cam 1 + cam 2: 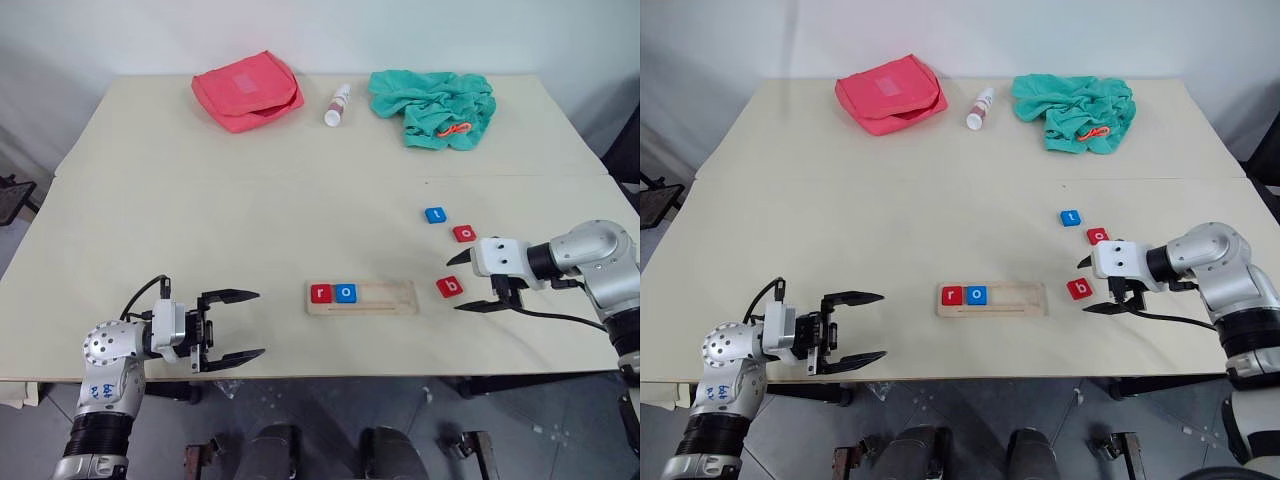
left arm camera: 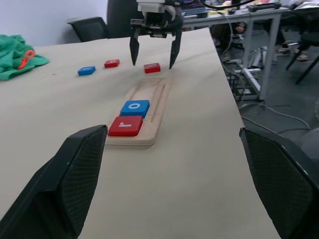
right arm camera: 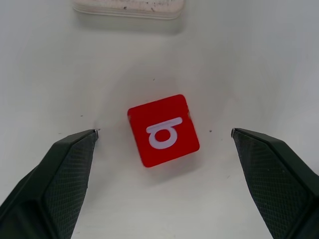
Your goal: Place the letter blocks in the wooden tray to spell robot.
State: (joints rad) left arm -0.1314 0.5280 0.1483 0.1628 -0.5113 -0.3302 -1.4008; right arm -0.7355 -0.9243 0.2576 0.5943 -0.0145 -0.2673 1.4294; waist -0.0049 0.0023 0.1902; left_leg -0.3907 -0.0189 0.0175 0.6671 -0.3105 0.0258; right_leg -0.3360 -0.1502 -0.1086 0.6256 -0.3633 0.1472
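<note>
The wooden tray (image 1: 385, 298) lies near the table's front edge. A red r block (image 1: 320, 293) and a blue o block (image 1: 345, 293) sit at its left end. To its right a red b block (image 1: 449, 287) lies flat on the table, with a red o block (image 1: 464, 233) and a blue t block (image 1: 435, 214) farther back. My right gripper (image 1: 456, 285) is open and hangs over the b block (image 3: 163, 130), one finger on each side, apart from it. My left gripper (image 1: 260, 323) is open and empty, left of the tray and pointing toward it.
At the back of the table lie a red fabric pouch (image 1: 248, 90), a small white bottle (image 1: 338, 104) and a crumpled teal cloth (image 1: 433, 107). Bare tabletop stretches between the tray and these. The table's front edge runs just below both grippers.
</note>
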